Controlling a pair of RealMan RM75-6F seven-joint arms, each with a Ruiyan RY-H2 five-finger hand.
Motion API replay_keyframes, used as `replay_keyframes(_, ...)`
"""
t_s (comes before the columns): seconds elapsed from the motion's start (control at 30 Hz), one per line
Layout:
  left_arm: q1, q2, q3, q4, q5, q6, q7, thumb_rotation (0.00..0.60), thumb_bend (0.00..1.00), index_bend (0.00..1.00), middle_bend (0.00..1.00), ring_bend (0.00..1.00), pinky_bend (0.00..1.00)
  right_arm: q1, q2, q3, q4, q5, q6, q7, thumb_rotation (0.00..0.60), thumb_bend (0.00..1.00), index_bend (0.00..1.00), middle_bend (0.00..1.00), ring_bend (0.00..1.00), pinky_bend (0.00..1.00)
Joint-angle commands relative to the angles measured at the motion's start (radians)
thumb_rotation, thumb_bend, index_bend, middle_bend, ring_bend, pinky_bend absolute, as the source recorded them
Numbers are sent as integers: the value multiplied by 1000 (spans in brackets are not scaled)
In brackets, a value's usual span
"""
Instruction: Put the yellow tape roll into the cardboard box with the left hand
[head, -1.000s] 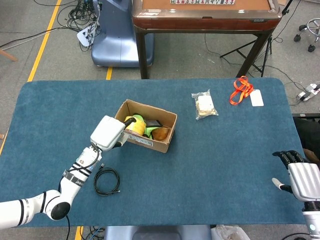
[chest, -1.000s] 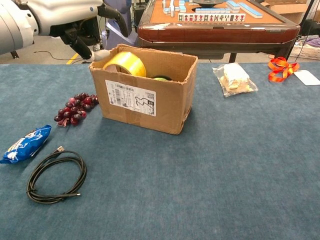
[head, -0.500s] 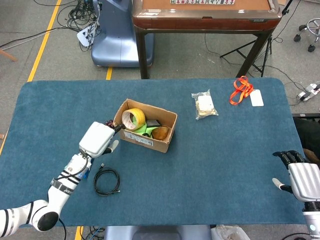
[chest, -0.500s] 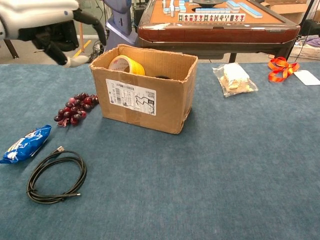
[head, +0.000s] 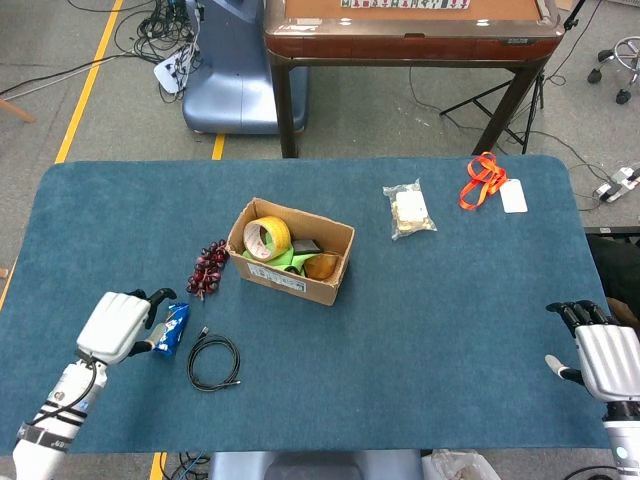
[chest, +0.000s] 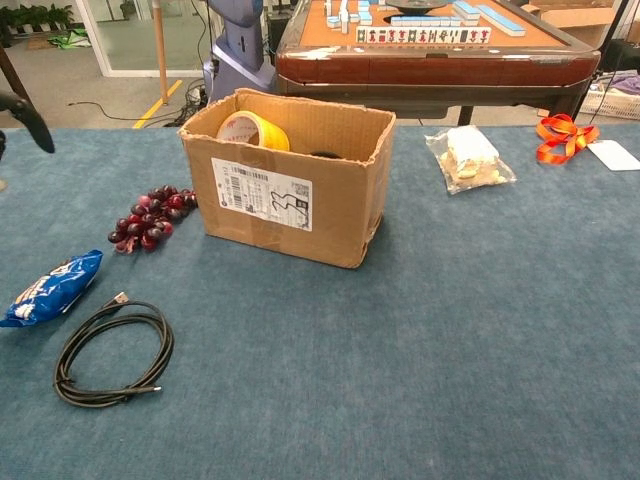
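Head view shows the yellow tape roll (head: 263, 238) lying inside the cardboard box (head: 300, 283), tipped up against the box's rear left corner with green and brown things beside it, so I judge the placing done. My left robot hand (head: 118, 324) is well to the left of the box and nearer me, over the bench (head: 450, 330), holding nothing, its fingers loosely apart just beside the blue snack packet (head: 172, 329). My right robot hand (head: 600, 360) sits far to the right of the box at the bench edge, fingers apart and empty. Grapes (head: 207, 270) lie just left of the box, and a coiled black cable (head: 214, 361) lies nearer me than the box, to its left. Chest view confirms the roll standing on edge, its top showing above the box rim. What could go wrong from here is small but real: the roll leans rather than lies flat, so a knock to the box wall could roll it about inside, though I doubt it would climb out. The likelier trouble is my left robot hand brushing the packet or snagging the cable if I sweep it low, dragging clutter toward the box
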Motion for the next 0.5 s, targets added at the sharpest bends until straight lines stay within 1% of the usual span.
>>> replay_keyframes(0.03, 67, -12, 39, 31, 68, 68, -65, 600, 353, 328, 661, 476, 625, 0, -5, 1, 4, 7, -1, -10, 600, 81, 322, 339, 223, 516)
replay_keyframes(0.1, 103, -15, 60, 42, 103, 98, -83, 600, 353, 332, 661, 476, 622, 0, -9, 2, 6, 12, 0, -20, 600, 81, 326, 341, 223, 516)
replay_keyframes(0.3, 213, -40, 105, 86, 180, 211, -72, 600, 345, 338, 660, 469, 612, 0, -17, 3, 9, 19, 2, -36, 600, 81, 331, 342, 223, 516)
replay_keyframes(0.4, 256, -55, 127, 112, 211, 241, -52, 600, 342, 339, 660, 469, 611, 1, -23, 3, 14, 26, -2, -44, 600, 81, 331, 342, 223, 516)
replay_keyframes(0.5, 283, -65, 148, 133, 241, 243, -60, 600, 341, 339, 660, 469, 611, 4, -31, 4, 20, 37, -10, -51, 600, 81, 331, 342, 224, 516)
